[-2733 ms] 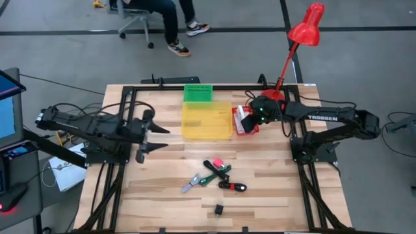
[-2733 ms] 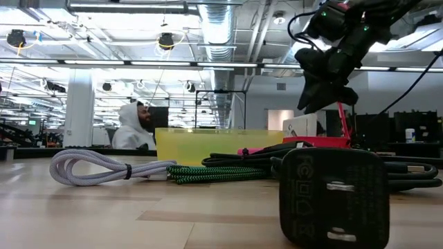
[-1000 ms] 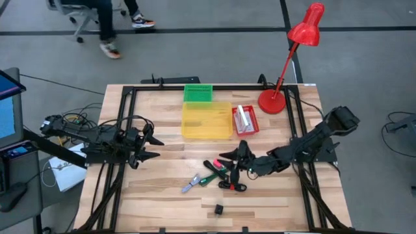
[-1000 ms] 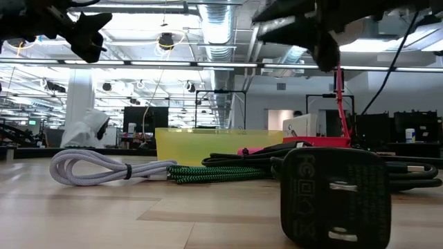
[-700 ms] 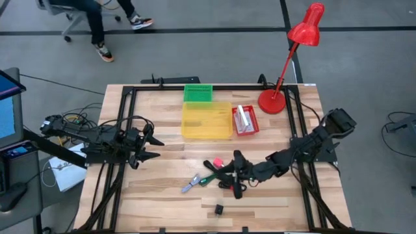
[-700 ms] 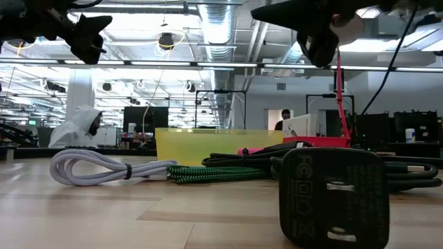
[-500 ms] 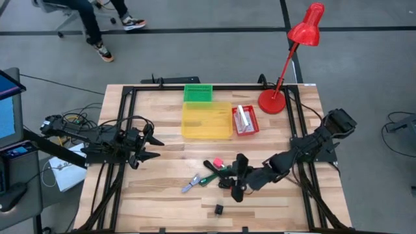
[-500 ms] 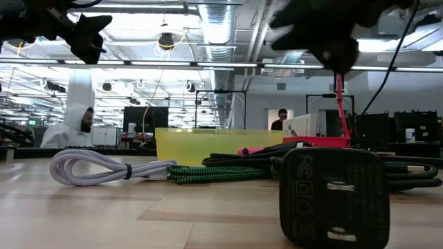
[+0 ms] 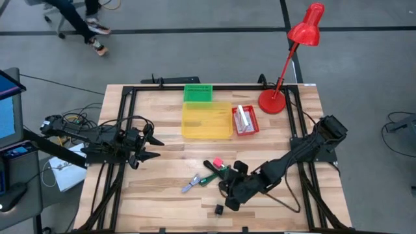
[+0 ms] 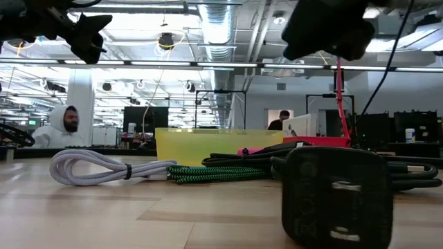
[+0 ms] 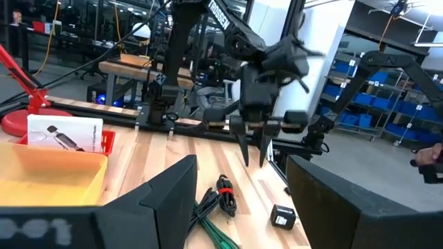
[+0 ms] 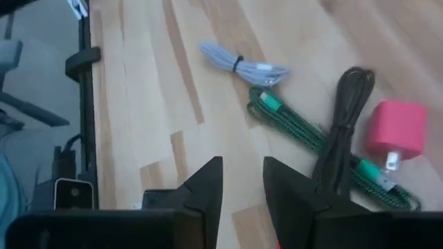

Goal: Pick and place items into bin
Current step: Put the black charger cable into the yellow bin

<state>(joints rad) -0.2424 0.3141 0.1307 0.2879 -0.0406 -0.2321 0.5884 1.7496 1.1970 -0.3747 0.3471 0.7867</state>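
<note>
While empty and narrowly parted, right end effector [image 9: 227, 200] above black charger [image 9: 219, 209], beside bundled cables [image 9: 214, 175].

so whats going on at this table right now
A two-armed robot is clearing loose items into bins. The right gripper is held over the table's near side, well above a small black charger plug, holding nothing visible. Bundled cables and a pink charger cube lie beside it. The yellow plastic bin looks empty; the small red bin holds a white package. The left gripper waits open at the left edge.
</note>
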